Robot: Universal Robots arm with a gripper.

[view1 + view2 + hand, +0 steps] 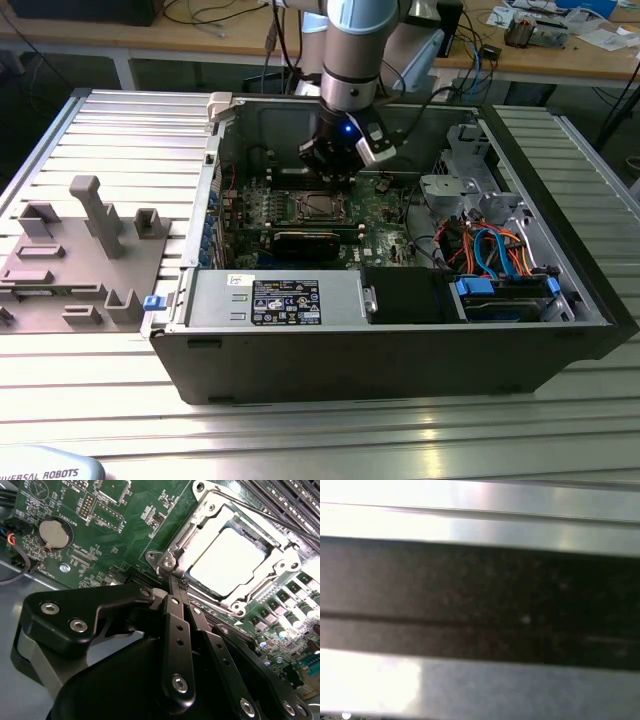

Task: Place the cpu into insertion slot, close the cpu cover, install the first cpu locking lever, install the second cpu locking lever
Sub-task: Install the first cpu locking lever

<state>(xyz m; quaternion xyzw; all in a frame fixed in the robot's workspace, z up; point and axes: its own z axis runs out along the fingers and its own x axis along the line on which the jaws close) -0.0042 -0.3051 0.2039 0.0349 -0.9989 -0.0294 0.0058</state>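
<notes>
In the exterior view the arm reaches down into an open computer case [560, 330], its gripper [335, 172] hanging just above the insertion slot [318, 207] on the green motherboard [385, 215]. In the second wrist view the black fingers [177, 625] are pressed together, their tips meeting at a corner of the cpu cover [197, 522], beside a thin locking lever [260, 510] that runs along the frame. The cover lies flat over the cpu [227, 560], whose bright metal top shows through its opening. The first wrist view shows blurred pale and dark bands, too unclear to name.
</notes>
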